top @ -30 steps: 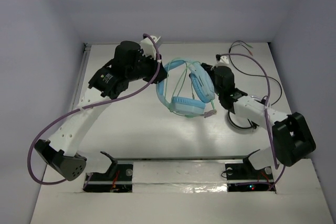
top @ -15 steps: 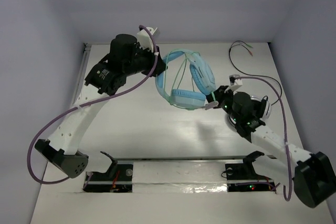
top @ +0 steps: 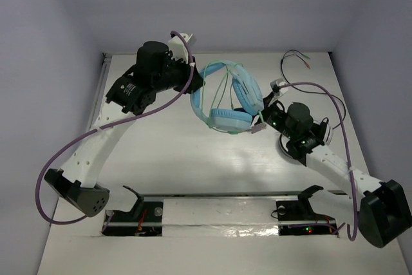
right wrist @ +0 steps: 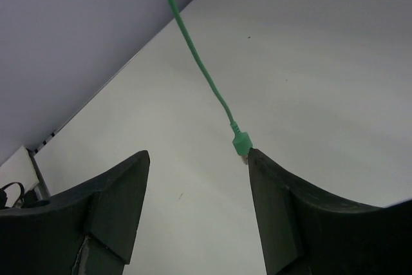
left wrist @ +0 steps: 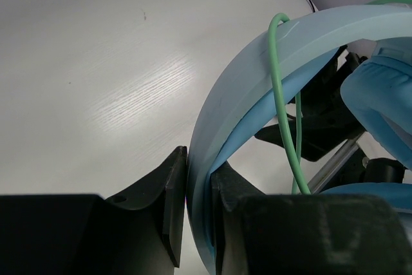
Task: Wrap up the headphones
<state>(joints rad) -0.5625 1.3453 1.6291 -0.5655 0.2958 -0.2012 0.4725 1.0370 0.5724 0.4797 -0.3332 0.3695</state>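
The light blue headphones (top: 225, 98) hang tilted above the table, held by the headband. My left gripper (top: 193, 88) is shut on the headband (left wrist: 244, 94); its tips (left wrist: 198, 165) pinch the band from both sides. The pale green cable (left wrist: 283, 107) is looped over the band and ear cups. My right gripper (top: 264, 122) is open just below and right of the lower ear cup (top: 226, 120). In the right wrist view the gripper (right wrist: 198, 159) holds nothing; the cable's free end hangs down, and its green plug (right wrist: 241, 142) touches the right fingertip (right wrist: 257, 162).
A thin black cable with coloured tips (top: 302, 72) lies at the back right. A round black-and-white coil (top: 293, 147) sits under my right arm. White walls close in the table on the left, back and right. A metal rail (top: 219, 196) runs along the front.
My right arm rose a little, turned beside the ear cups, and now points its open gripper at the hanging plug. My left arm shifted the headphones slightly back.
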